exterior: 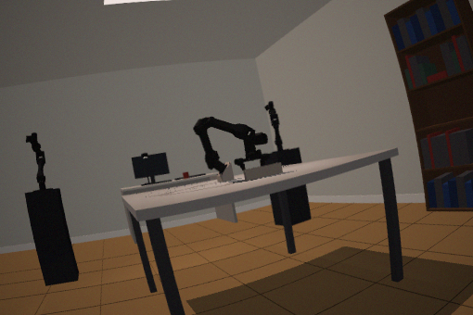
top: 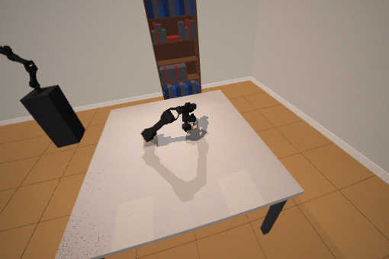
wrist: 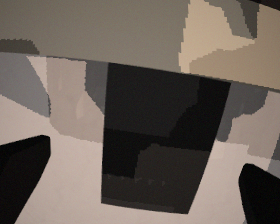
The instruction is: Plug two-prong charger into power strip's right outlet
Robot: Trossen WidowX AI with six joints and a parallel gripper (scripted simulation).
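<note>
The charger (wrist: 157,140) is a dark block in the wrist view. Its upper end meets the lower edge of the power strip (wrist: 100,30) (exterior: 263,171), a grey-beige box lit in patches. The strip stands on the table in the exterior view. The prongs and the outlets cannot be seen, so whether the prongs are in an outlet cannot be told. My gripper (wrist: 146,162) (exterior: 252,163) is open and empty. Its fingers stand wide on either side of the charger, with a gap on both sides. In the top view the charger cannot be made out.
The white table (top: 168,165) (exterior: 325,165) carries the arm, whose base is to the left of the strip in the top view. A bookcase (top: 177,49) stands beyond the table. Other arms on black pedestals (exterior: 53,238) (top: 55,116) stand away from it.
</note>
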